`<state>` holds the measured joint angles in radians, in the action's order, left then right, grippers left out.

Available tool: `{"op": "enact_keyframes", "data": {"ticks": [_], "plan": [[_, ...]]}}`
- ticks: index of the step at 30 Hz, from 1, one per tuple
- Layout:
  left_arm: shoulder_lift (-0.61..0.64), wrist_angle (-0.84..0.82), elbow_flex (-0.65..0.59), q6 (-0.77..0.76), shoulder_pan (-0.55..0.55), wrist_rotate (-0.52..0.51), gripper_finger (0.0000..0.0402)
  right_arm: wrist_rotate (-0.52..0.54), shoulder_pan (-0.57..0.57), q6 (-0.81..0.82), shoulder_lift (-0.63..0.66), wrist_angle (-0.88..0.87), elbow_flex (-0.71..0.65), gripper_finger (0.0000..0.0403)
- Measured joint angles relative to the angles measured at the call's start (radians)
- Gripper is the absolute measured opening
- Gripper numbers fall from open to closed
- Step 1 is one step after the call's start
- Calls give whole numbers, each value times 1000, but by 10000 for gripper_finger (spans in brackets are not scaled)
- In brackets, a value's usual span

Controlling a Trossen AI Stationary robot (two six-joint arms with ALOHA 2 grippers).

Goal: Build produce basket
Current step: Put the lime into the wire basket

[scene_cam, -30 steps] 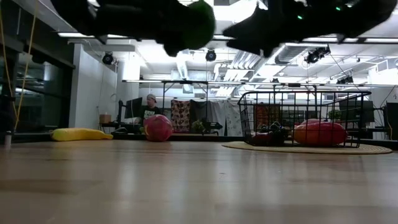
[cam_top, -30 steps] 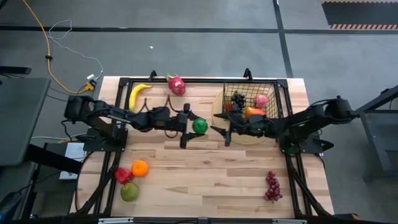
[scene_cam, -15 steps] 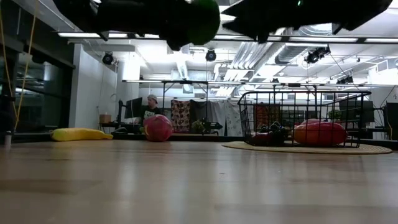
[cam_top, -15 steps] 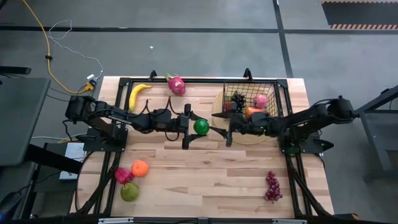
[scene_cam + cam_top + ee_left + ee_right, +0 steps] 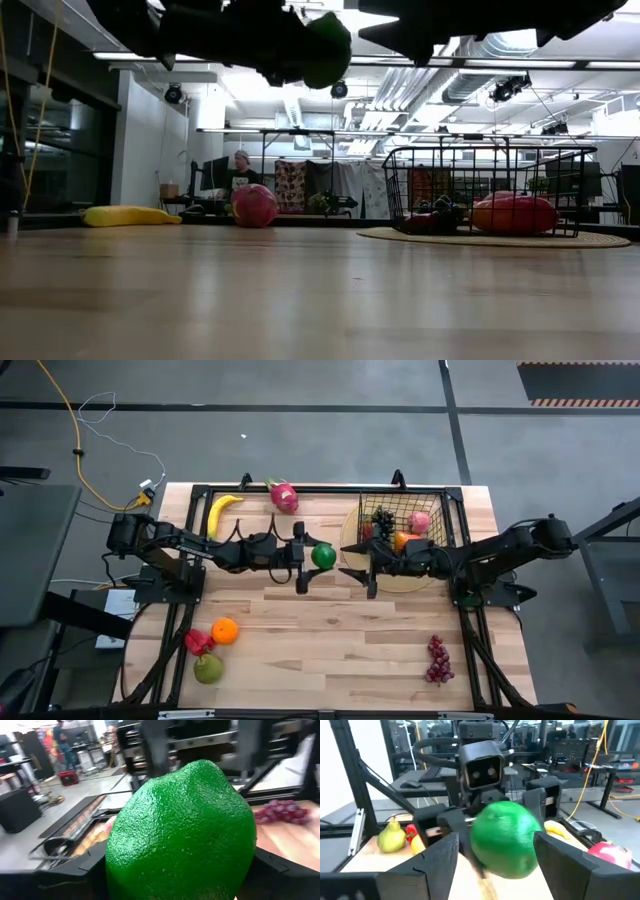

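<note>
The left gripper [image 5: 312,556] is clamped on a round green fruit [image 5: 323,555] and holds it up off the table near the middle of the back half; in the low view the green fruit [image 5: 325,48] hangs high above the wood. Facing it from the other side, the right gripper [image 5: 352,572] has its fingers partly open — the green fruit [image 5: 506,840] sits between them in the right wrist view, though whether they touch it cannot be told. The basket [image 5: 405,520] stands on a flat tan disc [image 5: 349,530] at the back right of the table [image 5: 330,640], already holding dark grapes [image 5: 383,518], a pink-red fruit [image 5: 420,522] and an orange-red piece [image 5: 408,540]. The rest of the produce lies on the wood — a banana [image 5: 221,512] and a dragon fruit [image 5: 284,495] at the back left, an orange [image 5: 225,630], a red pepper [image 5: 199,643] and a green pear [image 5: 208,668] clustered at the front left, and a purple grape bunch [image 5: 438,659] at the front right.
</note>
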<state>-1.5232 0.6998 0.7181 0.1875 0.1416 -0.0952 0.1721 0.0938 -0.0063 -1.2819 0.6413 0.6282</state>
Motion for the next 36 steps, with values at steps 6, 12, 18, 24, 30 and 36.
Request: {"op": "enact_keyframes", "data": {"ticks": [6,12,18,24,30,36], "plan": [[0,0,0,12,3,32,284,11,0,-42,0,-15,0,250],[0,5,0,72,1,65,284,17,1,-89,0,-42,0,250],[0,3,5,164,1,58,284,25,0,-203,0,-46,0,250],[-31,-6,64,157,1,58,284,30,-2,-315,-36,15,0,250],[-81,-18,101,156,2,57,284,82,-2,-377,-47,28,-3,250],[-98,-5,102,155,2,77,284,58,-2,-395,-48,28,-3,250]]}}
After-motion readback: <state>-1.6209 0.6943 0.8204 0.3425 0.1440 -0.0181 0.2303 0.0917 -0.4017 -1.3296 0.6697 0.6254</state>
